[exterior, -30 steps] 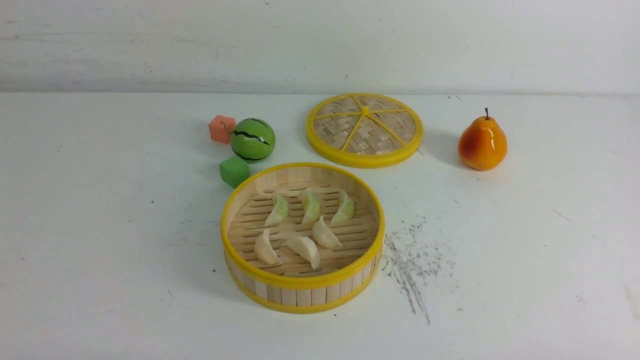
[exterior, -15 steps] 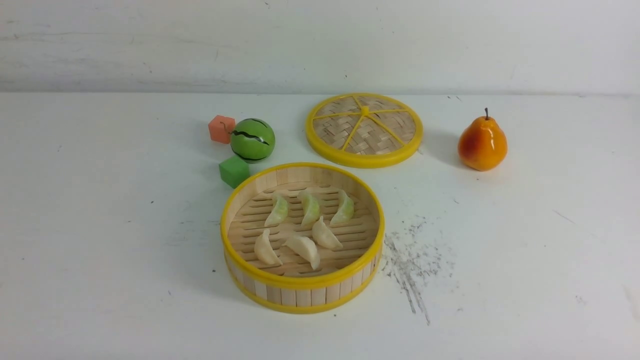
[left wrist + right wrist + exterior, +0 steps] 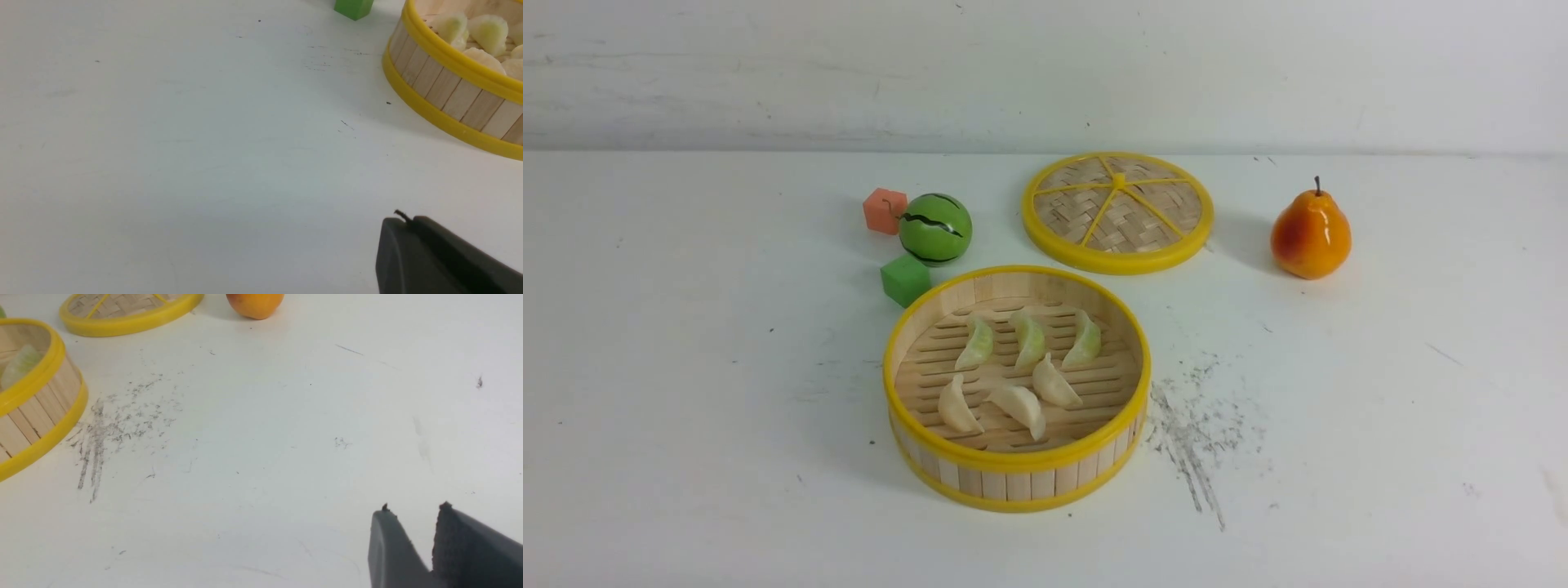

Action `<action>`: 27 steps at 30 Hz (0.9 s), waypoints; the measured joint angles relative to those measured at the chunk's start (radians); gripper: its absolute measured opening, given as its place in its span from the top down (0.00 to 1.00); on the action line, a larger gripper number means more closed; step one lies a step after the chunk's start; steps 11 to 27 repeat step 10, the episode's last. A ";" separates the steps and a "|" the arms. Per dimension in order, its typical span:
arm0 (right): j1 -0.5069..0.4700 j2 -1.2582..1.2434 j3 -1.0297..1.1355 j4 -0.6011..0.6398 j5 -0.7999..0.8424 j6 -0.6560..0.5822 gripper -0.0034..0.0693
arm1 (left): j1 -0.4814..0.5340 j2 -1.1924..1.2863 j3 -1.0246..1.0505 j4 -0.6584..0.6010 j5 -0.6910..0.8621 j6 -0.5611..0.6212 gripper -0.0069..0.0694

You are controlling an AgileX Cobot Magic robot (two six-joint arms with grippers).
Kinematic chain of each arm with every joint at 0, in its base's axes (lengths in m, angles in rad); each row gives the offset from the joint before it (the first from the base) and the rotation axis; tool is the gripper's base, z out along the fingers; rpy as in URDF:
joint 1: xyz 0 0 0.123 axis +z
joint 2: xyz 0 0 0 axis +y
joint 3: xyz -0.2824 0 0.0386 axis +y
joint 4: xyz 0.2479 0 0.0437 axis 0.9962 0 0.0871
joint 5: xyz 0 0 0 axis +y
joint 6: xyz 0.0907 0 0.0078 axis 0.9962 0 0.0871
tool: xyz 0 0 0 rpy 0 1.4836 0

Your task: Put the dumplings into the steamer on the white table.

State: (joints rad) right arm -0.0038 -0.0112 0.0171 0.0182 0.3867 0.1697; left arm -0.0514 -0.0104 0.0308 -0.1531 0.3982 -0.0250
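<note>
Both arms hang low over the table [image 3: 686,367], clear of the steamer [image 3: 1018,478]. Left gripper [image 3: 412,228] looks closed, though only partly visible; right gripper [image 3: 412,516] slightly parted, empty. Six dumplings [image 3: 1021,406] lie inside the steamer: three green, three white.

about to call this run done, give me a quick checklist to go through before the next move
1. All six dumplings in the steamer: ok. Three green dumplings lie in the far row, three white dumplings in the near row.
2. No dumpling left on the table: ok in the front view.
3. Steamer upright on the table: ok.
4. Lid off, lying flat behind the steamer: ok.
5. Left gripper empty and apart from the steamer: ok; it is shut.
6. Right gripper empty: ok, a small gap shows between its fingers, nothing in it.
</note>
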 joint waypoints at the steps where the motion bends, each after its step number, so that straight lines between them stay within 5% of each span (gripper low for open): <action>1: 0.000 0.000 0.000 0.000 0.000 0.000 0.71 | 0.000 0.000 0.000 0.000 0.000 0.000 0.90; 27: 0.000 0.000 0.000 0.000 0.000 0.000 0.69 | 0.000 0.000 0.000 0.000 0.000 0.000 0.88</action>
